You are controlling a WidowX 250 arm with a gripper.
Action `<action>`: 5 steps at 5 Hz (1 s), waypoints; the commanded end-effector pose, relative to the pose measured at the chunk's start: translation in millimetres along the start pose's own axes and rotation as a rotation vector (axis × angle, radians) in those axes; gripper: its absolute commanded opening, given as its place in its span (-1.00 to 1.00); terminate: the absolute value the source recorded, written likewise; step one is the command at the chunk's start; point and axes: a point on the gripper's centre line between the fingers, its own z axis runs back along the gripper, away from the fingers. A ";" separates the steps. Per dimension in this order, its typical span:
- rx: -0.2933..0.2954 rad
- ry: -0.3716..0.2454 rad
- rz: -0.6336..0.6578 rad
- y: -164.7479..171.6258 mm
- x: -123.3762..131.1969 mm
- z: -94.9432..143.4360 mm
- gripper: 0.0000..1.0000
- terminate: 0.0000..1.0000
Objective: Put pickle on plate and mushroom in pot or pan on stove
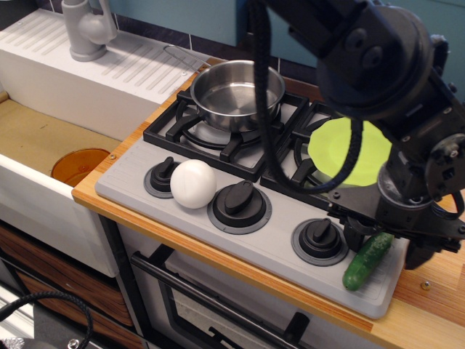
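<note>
The black robot gripper straddles the upper end of the small bumpy dark green pickle at the grey stove's front right corner, fingers spread but not visibly clamped, evidently lining up a grasp.

The pan is shiny metal. The mushroom is smooth and white. The pickle looks bumpy and glossy. The stove is dull grey plastic, on a wood bench.

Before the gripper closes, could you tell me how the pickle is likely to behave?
The pickle is round and narrow, lying tilted near the stove's front edge, so a nudge could roll it off. It looks like rigid plastic, probably light. Its glossy skin may slip in the gripper.
</note>
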 end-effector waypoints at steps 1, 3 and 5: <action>-0.042 0.045 0.019 -3.2 0.4 30.7 -1.00 -1.00; -0.022 0.098 -0.012 8.5 14.5 61.5 -1.00 -1.00; -0.005 0.124 -0.078 34.5 60.6 80.7 -1.00 -1.00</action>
